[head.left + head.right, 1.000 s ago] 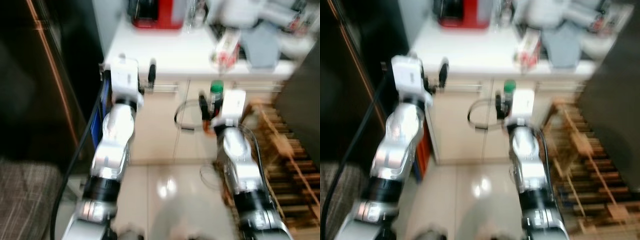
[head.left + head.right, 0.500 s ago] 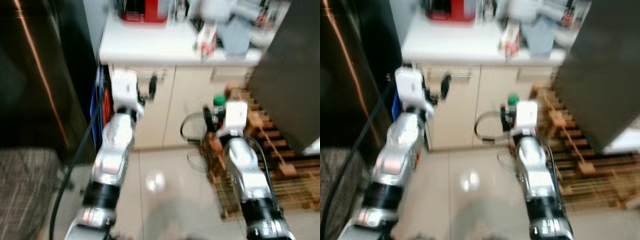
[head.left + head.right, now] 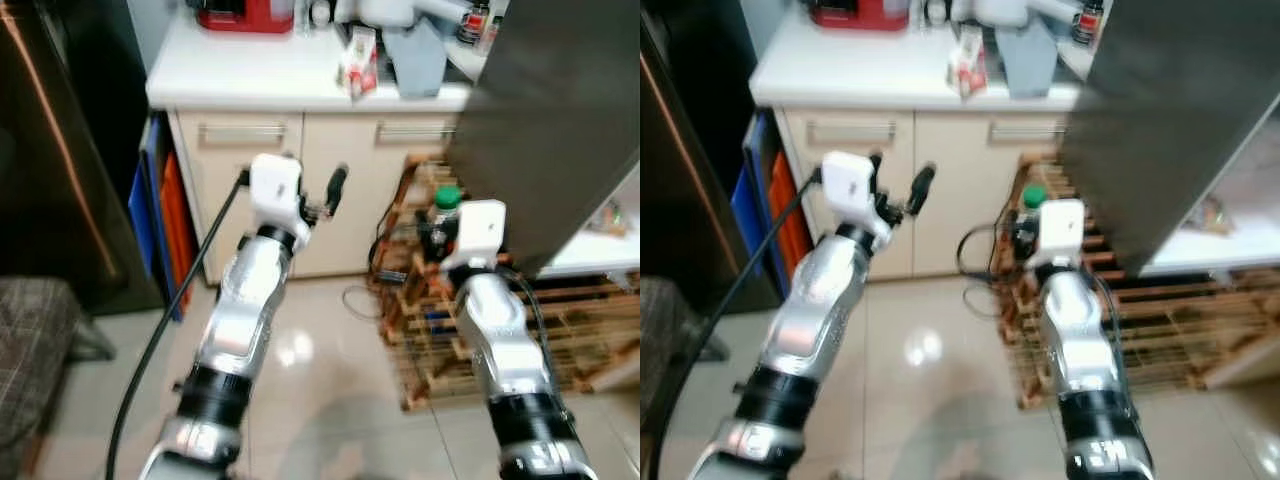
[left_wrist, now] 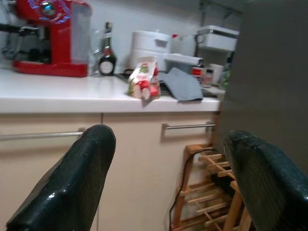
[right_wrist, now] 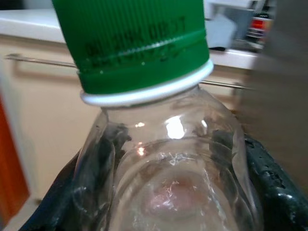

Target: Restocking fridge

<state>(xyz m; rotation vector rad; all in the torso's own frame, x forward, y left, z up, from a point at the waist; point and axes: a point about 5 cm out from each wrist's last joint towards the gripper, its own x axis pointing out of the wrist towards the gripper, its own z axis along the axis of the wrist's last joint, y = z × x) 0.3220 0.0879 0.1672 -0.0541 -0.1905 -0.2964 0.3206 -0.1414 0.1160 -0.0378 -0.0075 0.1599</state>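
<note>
Right gripper (image 3: 432, 228) is carrying a clear bottle (image 5: 163, 168) with a green cap (image 5: 137, 41); left gripper (image 4: 163, 178) is riding along with nothing in it.

The right gripper's two black fingers (image 5: 274, 183) are pressing against either side of the bottle just below its neck, the cap (image 3: 447, 196) poking up above the fingers, with a wooden rack (image 3: 440, 330) on the floor beneath and beyond it and the dark side wall of the fridge standing just to that gripper's right. The left gripper's fingers (image 4: 72, 183) are spread wide apart around empty air, pointing toward the cream cabinet (image 3: 250, 190); ahead of and above them a white counter (image 4: 57, 98) is bearing a red appliance (image 4: 53, 38), a dark bottle (image 4: 107, 53) and a small snack packet (image 4: 143, 79).
</note>
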